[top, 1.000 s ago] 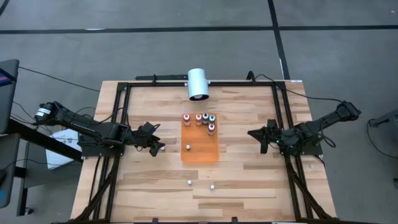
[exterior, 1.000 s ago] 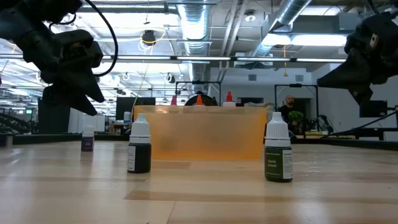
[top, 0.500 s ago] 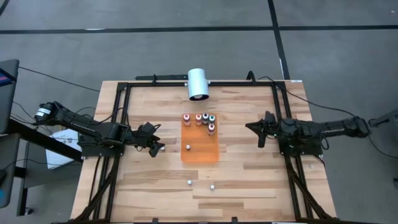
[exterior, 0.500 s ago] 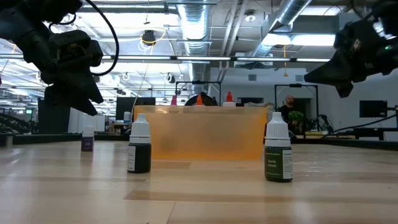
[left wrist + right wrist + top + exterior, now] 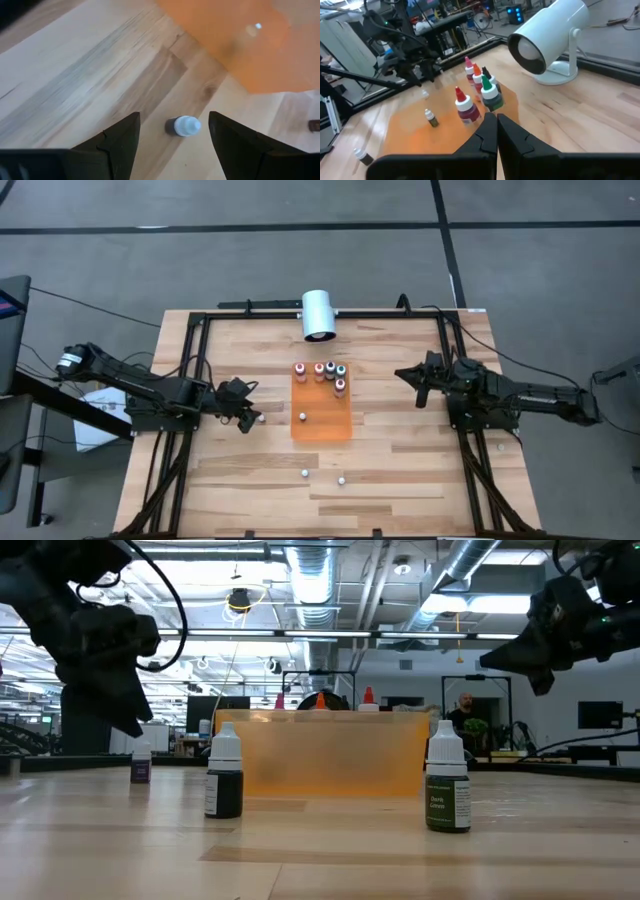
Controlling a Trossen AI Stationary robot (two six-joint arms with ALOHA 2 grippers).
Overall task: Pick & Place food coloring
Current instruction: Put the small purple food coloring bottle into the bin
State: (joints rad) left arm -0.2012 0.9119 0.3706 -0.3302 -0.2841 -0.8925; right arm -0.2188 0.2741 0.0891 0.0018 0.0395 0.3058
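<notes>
I hold left claw wide, straddling small white-capped bottle on counter left of orange bin, lined up for grab. Right claw closed, empty, waiting right of bin where other bottles cluster.

Pale wooden table with black frame rails; orange bin at its middle, white cylinder at the far edge; three small bottles on bare wood
</notes>
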